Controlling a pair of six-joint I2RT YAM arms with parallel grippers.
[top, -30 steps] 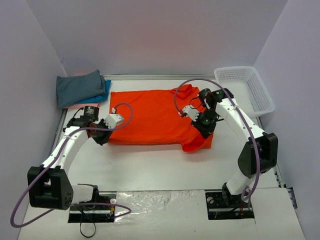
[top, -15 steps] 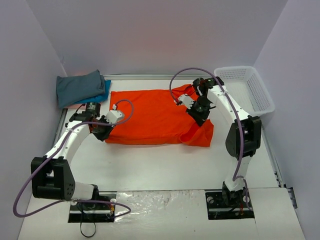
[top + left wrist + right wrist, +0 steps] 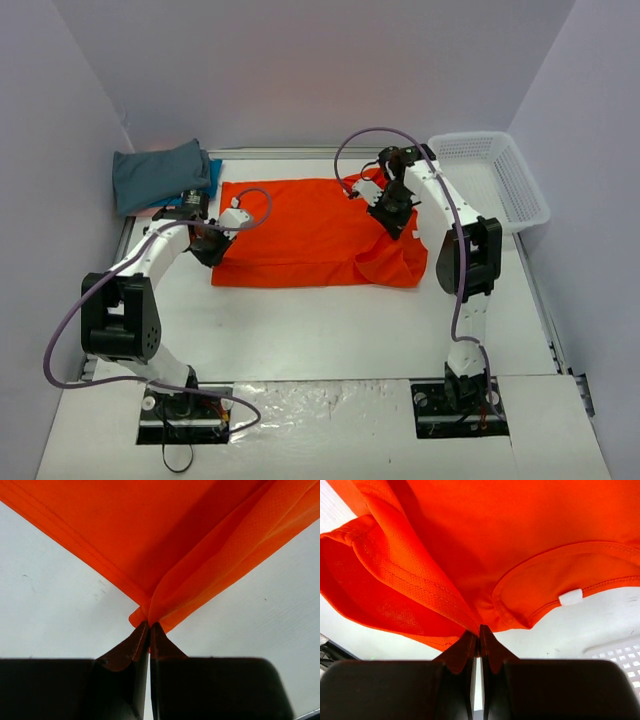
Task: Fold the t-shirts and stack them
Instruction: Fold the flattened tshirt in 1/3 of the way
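A bright orange t-shirt (image 3: 300, 230) lies spread across the middle of the table, its near edge lifted and folding toward the back. My left gripper (image 3: 213, 246) is shut on the shirt's left corner (image 3: 145, 614). My right gripper (image 3: 392, 215) is shut on cloth beside the collar (image 3: 555, 587), with a sleeve (image 3: 380, 590) hanging below it. A stack of folded t-shirts sits at the back left: dark grey-teal (image 3: 158, 174) on top, bright blue (image 3: 212, 176) under it, a pale pink edge (image 3: 160, 211) at the bottom.
A white plastic mesh basket (image 3: 492, 180) stands at the back right, near the right arm. Walls close in the table on three sides. The arm bases (image 3: 185, 415) sit at the near edge.
Both grippers have carried the orange shirt's near edge toward the back of the table, so the shirt looks narrower front to back. Both arms have stretched farther out.
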